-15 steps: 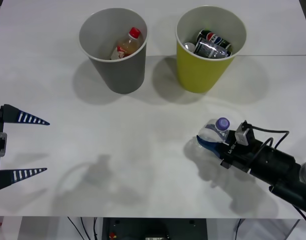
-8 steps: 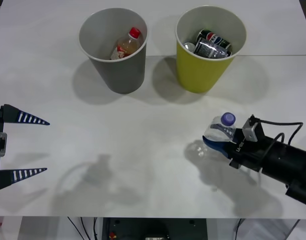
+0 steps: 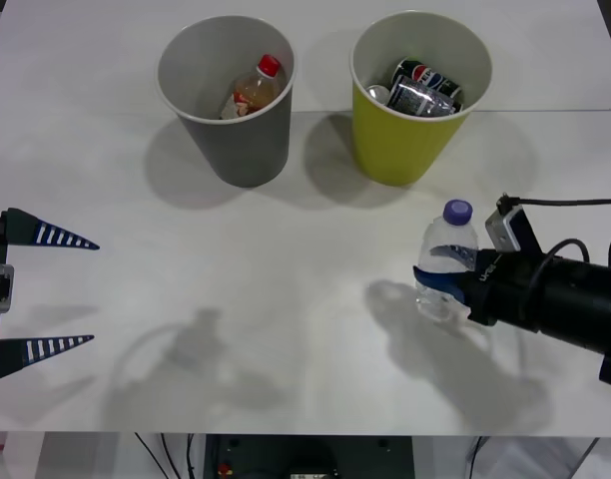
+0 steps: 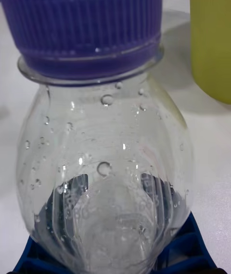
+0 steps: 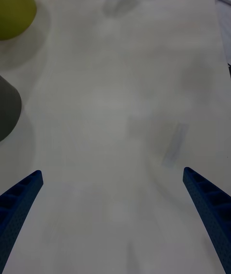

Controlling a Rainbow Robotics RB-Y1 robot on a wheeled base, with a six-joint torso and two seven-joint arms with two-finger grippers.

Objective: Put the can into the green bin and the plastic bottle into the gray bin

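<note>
At the far left of the front view, the left gripper [image 3: 46,292] waits over the white tabletop [image 3: 286,279], its blue ribbed fingers [image 3: 61,238] spread wide with nothing between them; its wrist view shows the same two fingers [image 5: 19,199] apart above bare tabletop. Farther back and to the right stands the gray bin [image 3: 231,95], upright, with a red-capped bottle [image 3: 254,90] leaning inside it. Just beside it, to the right, stands the green bin [image 3: 417,95], also upright, holding a few cans [image 3: 423,88], so the can half of the task looks finished. Nearer the robot and below the green bin, the plastic bottle [image 3: 447,261] is upright with its purple cap [image 3: 457,211] on top, well apart from both bins. The right gripper [image 3: 443,278] reaches in from the right edge and is clamped around the bottle's lower body, and the right wrist view shows the clear bottle [image 4: 106,168] close up with the blue fingers [image 4: 192,242] pressed against it on either side. Its shadow lies offset on the tabletop, which suggests it is lifted, though contact with the surface cannot be ruled out. What remains, as a judgement, is carrying this bottle leftward past the green bin to the gray bin and releasing it above the rim.
</note>
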